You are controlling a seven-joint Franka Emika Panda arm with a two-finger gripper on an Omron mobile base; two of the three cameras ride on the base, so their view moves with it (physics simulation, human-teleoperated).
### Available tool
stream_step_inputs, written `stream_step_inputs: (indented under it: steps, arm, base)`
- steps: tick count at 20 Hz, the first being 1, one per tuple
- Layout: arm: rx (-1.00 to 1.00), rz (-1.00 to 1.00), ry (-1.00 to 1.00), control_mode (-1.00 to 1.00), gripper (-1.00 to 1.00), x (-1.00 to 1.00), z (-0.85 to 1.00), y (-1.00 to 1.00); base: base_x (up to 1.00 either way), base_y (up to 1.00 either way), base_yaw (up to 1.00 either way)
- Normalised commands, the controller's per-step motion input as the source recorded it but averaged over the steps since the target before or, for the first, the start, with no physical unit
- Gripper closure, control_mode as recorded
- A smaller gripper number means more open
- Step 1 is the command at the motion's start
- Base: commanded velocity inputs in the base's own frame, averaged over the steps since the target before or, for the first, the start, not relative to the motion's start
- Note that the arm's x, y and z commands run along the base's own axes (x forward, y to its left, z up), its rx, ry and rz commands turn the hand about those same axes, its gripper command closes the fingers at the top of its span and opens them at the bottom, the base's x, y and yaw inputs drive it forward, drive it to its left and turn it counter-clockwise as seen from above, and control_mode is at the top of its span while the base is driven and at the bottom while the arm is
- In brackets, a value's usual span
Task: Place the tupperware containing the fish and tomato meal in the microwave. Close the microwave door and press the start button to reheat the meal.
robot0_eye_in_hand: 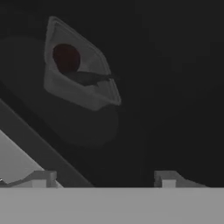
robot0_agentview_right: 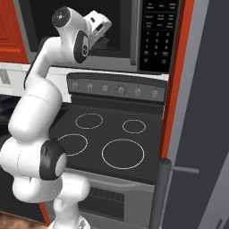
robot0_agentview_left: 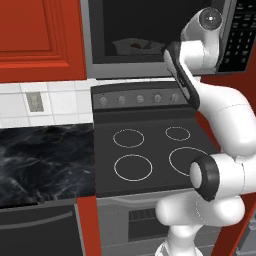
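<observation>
I see the tupperware (robot0_eye_in_hand: 81, 70) inside the microwave (robot0_agentview_left: 150, 45), holding 1 tomato (robot0_eye_in_hand: 65, 57). My gripper (robot0_eye_in_hand: 105, 179) hangs in front of the microwave's closed door, jaws spread and empty.

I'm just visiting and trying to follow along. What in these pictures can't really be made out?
- Fish: in the hand view the tupperware sits in the dark microwave; the tomato shows, the fish is a dim shape.
- Tupperware in the left base view: dim behind the microwave door.
- Keypad labels: too small to read.
- Microwave door: cut off by the right base view's edge.
- Gripper: just the tips show, set apart.
</observation>
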Motion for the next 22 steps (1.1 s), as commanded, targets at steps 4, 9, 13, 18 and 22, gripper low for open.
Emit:
stream_step_inputs:
  steps: [4,9,13,18,22]
  arm:
    - [0.12,0.00,-0.32,-1.00,-1.00,-0.11,-0.84,-0.02]
    - [0.16,0.00,-0.31,-1.00,-1.00,-0.65,0.02,-0.01]
    - [0.15,0.00,-0.14,-1.00,-1.00,-0.88,0.61,0.00]
    - [0.15,0.01,0.00,-1.00,-1.00,-0.98,0.87,-0.10]
    - [0.12,0.07,0.00,-1.00,-1.00,-0.84,0.53,-0.34]
  base:
    - [0.00,0.00,0.00]
    - [0.00,0.00,0.00]
    - [0.00,0.00,0.00]
    - [0.00,0.00,0.00]
    - [0.00,0.00,0.00]
